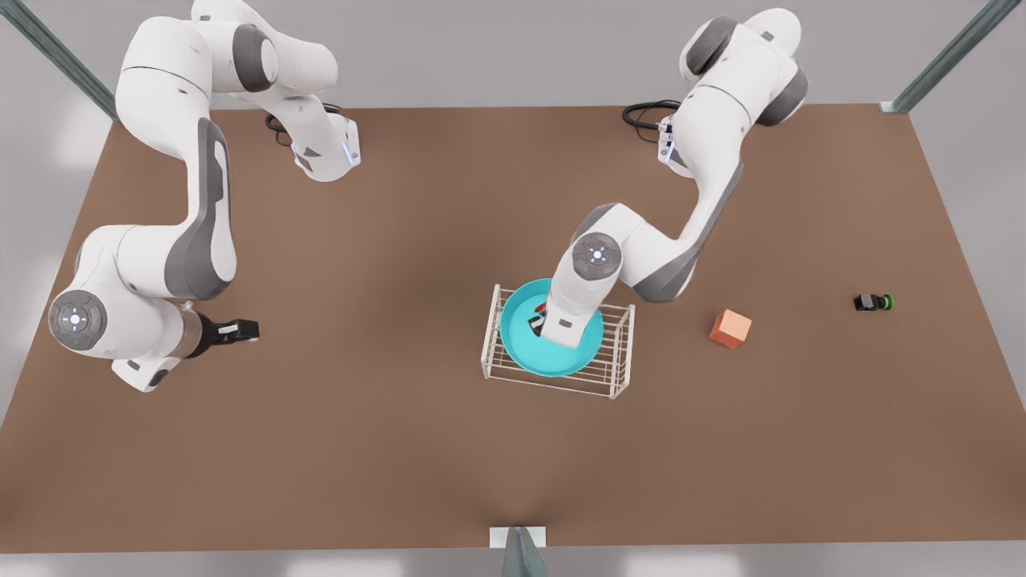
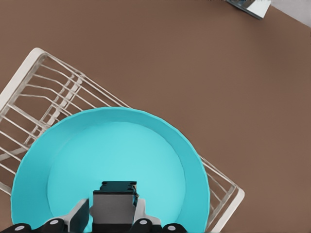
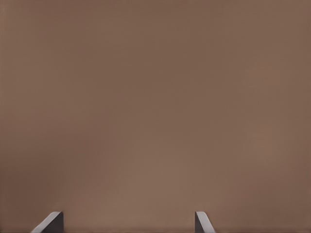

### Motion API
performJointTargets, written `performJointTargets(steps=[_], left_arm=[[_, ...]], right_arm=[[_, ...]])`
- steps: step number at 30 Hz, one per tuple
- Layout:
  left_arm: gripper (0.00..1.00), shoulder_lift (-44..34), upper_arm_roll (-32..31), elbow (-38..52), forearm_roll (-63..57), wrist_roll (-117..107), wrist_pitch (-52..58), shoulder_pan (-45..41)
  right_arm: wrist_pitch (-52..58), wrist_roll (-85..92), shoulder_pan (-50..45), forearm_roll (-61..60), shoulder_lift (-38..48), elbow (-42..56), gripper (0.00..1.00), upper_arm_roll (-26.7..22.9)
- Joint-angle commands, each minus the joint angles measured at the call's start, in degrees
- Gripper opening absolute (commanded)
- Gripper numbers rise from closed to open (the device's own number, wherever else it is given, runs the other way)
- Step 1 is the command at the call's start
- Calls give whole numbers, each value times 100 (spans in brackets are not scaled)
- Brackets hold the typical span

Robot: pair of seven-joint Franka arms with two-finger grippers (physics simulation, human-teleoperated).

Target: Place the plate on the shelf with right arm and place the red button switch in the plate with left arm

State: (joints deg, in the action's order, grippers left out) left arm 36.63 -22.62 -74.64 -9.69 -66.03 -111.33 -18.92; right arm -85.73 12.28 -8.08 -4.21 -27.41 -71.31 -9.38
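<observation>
Reaching down into the plate [image 1: 525, 353], the left gripper [image 2: 112, 213] has its fingers [image 2: 78, 213] closed on the red button switch [image 2: 114, 201], a small black box held low over the turquoise bottom; in the front view a sliver of the red cap [image 1: 540, 307] peeks out beside the wrist. The plate sits on the shelf [image 1: 617, 361], its rim reaching past the wires at the far side. Around the rack the brown table [image 1: 385, 449] lies open, with wide room toward every edge. The right gripper [image 1: 240, 329] waits well apart at the front view's left, hovering above bare tabletop with its fingers [image 3: 51, 222] spread wide and nothing between them. Counting up: two arms, one plate, one rack, one orange cube [image 1: 730, 328] near the rack on the front view's right, and one black switch with a green cap [image 1: 874, 302] farther out toward that edge. I can read no writing or labels on anything.
</observation>
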Motion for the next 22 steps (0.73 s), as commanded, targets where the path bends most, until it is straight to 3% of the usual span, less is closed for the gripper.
performJointTargets(steps=[1,4,6,8,11,12,13,14,16,22], left_arm=[[100,-59,12,-270,-314,-808,-539,28],[100,-25,12,-394,-622,-797,-522,11],[100,-709,-14,-157,-473,387,1173,528],[100,-1290,-5,-86,-24,3631,2536,2093],[100,-1343,30,-69,1,3729,3669,2243],[100,-1334,13,-95,-7,3895,3767,2278],[100,-1386,396,-148,80,5174,3750,2095],[100,-1448,1199,-121,854,5838,3504,1655],[100,-1387,2218,-95,846,6390,2916,925],[100,-1413,2280,274,1188,6366,2660,1206]], right_arm=[[21,46,0,-1,8,3,100,6],[21,46,0,-10,8,3,100,6],[21,46,-9,-1,8,3,100,-3],[13,46,-9,-1,8,3,100,24],[13,46,-9,-1,8,3,100,24],[13,46,-9,-1,8,3,100,-11],[21,55,-9,-1,8,3,100,-38],[21,55,-9,-10,8,3,100,-38],[21,55,-9,-1,8,3,100,-29],[57,55,-9,-10,8,3,100,-3]])
